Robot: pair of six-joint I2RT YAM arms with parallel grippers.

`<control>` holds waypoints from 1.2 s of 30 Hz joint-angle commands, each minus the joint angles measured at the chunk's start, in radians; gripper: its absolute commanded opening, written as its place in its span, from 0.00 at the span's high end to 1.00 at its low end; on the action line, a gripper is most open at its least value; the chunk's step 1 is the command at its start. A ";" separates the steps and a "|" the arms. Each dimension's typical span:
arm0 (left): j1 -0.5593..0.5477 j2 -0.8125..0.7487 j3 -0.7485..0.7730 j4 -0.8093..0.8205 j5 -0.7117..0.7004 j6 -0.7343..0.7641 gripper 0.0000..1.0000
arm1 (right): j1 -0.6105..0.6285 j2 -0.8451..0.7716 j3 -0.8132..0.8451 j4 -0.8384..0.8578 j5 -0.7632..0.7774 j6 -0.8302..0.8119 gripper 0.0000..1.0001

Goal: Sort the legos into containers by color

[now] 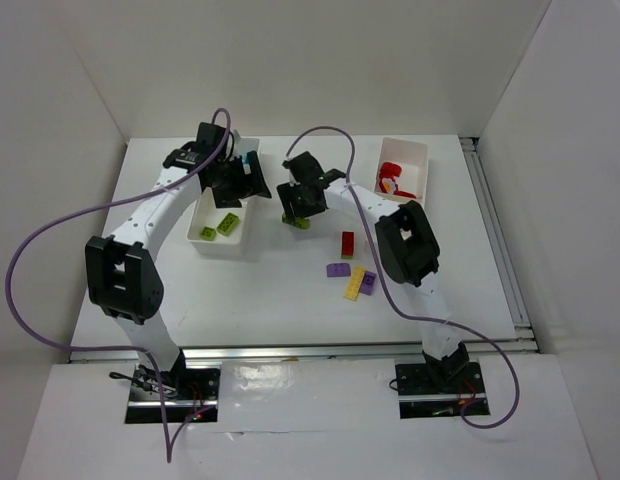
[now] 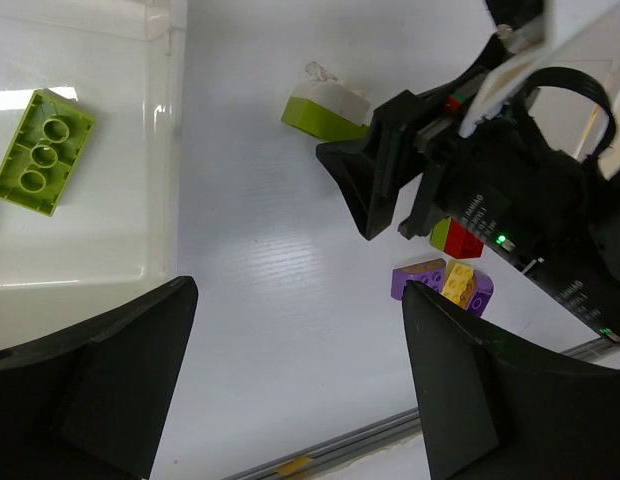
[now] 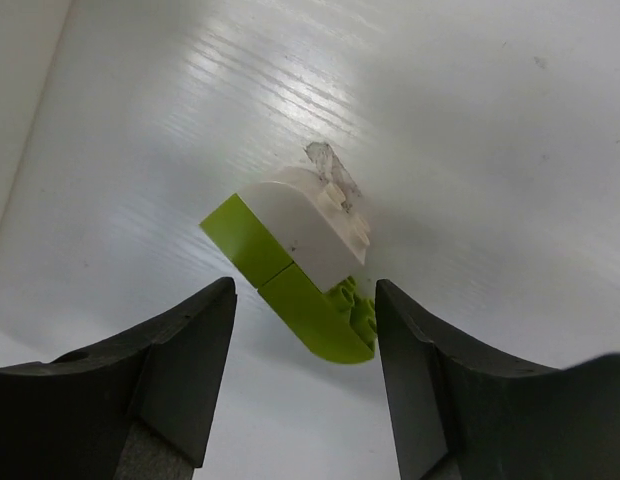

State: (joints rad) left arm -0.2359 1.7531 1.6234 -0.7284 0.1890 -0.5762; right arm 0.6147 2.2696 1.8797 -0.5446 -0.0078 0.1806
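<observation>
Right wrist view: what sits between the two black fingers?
A lime green and white curved plastic brick on the white table; the right wrist view shows it.

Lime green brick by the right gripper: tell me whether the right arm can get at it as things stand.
Probably yes. The right gripper hangs right over the lime green brick, its jaws open on either side, and nothing else lies between them.

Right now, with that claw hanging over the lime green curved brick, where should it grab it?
Probably from straight above, where the right gripper hangs over the lime green brick with open jaws. Close on its two flat side faces, near the middle; the rounded back looks likely to slip, and the brick lies flat on the table, leaving no way underneath.
</observation>
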 commanded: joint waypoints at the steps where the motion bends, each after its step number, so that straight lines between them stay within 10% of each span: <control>1: 0.001 0.011 0.033 0.020 0.017 0.016 0.06 | -0.004 0.034 0.038 -0.044 -0.021 -0.049 0.36; 15: 0.029 0.054 0.095 -0.008 0.148 0.016 0.06 | -0.029 -0.066 -0.069 0.024 -0.035 -0.003 0.90; 25: 0.034 0.105 0.003 0.196 0.622 -0.042 0.03 | -0.090 -0.556 -0.525 0.258 -0.184 0.007 0.90; 36: -0.072 0.174 -0.048 0.381 0.713 -0.148 0.03 | -0.090 -0.687 -0.573 0.279 -0.231 0.036 0.90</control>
State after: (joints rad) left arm -0.3168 1.9331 1.5929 -0.4713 0.8215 -0.6647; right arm 0.5190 1.6100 1.3170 -0.3035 -0.2173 0.2001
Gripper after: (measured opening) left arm 0.973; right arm 0.369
